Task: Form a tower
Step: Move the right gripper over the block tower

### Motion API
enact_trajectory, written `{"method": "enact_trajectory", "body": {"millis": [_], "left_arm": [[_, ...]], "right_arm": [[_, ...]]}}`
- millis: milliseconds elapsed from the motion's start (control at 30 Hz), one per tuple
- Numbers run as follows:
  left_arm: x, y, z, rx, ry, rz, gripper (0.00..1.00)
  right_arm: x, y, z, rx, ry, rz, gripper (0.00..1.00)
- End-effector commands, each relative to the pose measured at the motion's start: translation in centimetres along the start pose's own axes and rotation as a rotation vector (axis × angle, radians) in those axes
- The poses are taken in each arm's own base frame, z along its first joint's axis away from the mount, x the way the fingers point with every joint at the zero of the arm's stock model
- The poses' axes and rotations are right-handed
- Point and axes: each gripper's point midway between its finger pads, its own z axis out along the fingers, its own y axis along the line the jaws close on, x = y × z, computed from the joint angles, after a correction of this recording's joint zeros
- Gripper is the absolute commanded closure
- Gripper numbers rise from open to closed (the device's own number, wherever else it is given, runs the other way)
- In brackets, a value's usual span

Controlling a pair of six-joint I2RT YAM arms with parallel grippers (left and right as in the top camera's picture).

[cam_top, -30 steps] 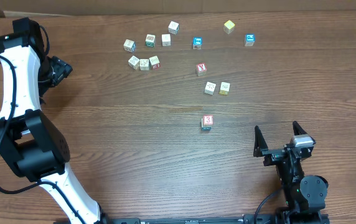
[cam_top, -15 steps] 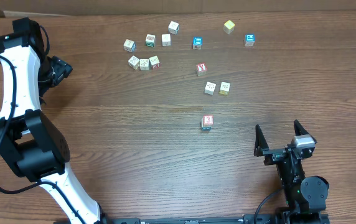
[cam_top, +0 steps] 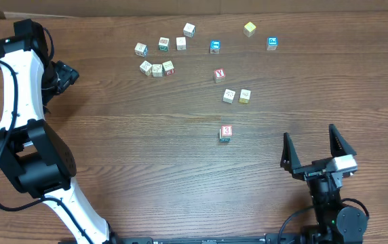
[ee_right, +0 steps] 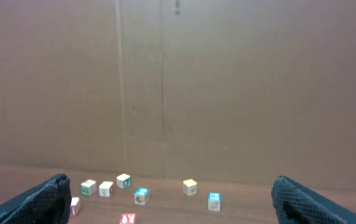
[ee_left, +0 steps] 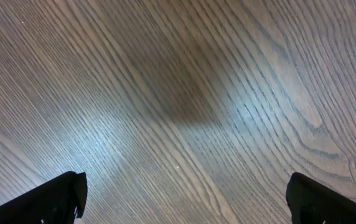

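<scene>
Toppling is the hazard: the tower [cam_top: 226, 133] stands alone near the middle of the counter [cam_top: 146, 156], well apart from the loose cubes [cam_top: 157, 68] farther back. A careless sweep or an off-centre placement by the right arm [cam_top: 330, 203], the nearer one, could knock it over. It stands upright, long axis vertical, red-marked top facing the overhead camera. The left jaws and right jaws are spread wide and empty.

We identify a robotics lab bench: left arm [cam_top: 11, 88] and right arm [cam_top: 330, 196] mounted at a wood-grain table [cam_top: 146, 176], cardboard panel [ee_right: 240, 87] behind.
</scene>
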Motion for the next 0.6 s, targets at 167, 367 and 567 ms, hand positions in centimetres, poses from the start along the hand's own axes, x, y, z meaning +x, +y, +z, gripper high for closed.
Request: {"method": "enact_trajectory", "body": {"millis": [167,367,567], "left_arm": [[-0.2,-0.4,-0.2,0.009,-0.008,0.011,0.0],[-0.2,-0.4,-0.2,0.009,-0.008,0.011,0.0],[-0.2,-0.4,-0.2,0.009,-0.008,0.011,0.0]], "right_arm": [[-12.6,-0.7,1.0,0.062,-0.119,-0.022,0.0],[-19.2,-0.7,5.2,0.052,-0.055,-0.017,0.0],[-24.3,0.1,10.7,-0.013,0.114,0.01,0.0]]}}
